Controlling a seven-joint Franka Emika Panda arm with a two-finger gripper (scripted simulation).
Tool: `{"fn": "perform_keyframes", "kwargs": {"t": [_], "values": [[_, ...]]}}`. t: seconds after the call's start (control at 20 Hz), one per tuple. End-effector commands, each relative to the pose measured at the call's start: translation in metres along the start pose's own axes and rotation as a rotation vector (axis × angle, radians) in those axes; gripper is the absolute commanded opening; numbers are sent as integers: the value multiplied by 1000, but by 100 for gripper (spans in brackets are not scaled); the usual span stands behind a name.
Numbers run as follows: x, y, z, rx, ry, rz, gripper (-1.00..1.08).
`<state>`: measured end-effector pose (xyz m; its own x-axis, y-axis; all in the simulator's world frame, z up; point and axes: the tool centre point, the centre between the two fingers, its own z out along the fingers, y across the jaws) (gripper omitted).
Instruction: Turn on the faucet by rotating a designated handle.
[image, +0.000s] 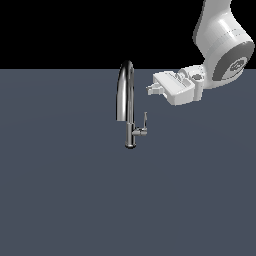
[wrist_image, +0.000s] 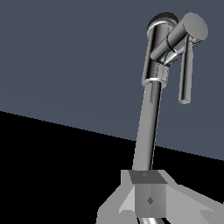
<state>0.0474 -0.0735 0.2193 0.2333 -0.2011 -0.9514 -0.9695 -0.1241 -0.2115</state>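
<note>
the faucet (image: 129, 107) stands upright on the flat grey-blue floor (image: 60, 190), about in the middle of the exterior view, its arched spout curving over toward that view's left. the handle (image: 144, 122) sits low on the stem, on a short stub pointing to the exterior view's right, with its thin blade turned upward. my gripper (image: 149, 89) hangs in the air to the exterior view's right of the spout's upper part, above the handle and apart from it, touching nothing. my white arm (image: 220, 45) comes in from the upper right corner of that view. through the wrist view i see the faucet (wrist_image: 148, 127) running long through the picture, and the handle (wrist_image: 186, 78) beside its stem, with the stub's round end facing me. my gripper (wrist_image: 149, 199) shows only as pale grey shapes near the frame's edge. i cannot tell how wide my jaws stand; they hold nothing that i can see.
</note>
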Motion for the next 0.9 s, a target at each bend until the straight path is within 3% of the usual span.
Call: {"fn": "perform_keyframes", "kwargs": {"t": [0.0,0.45,0.85], "values": [[22,0,4,58,-49,57,-100],[74,7,20,198,-168,198,-100],[88,10,26,236,-200,235,-100]]}}
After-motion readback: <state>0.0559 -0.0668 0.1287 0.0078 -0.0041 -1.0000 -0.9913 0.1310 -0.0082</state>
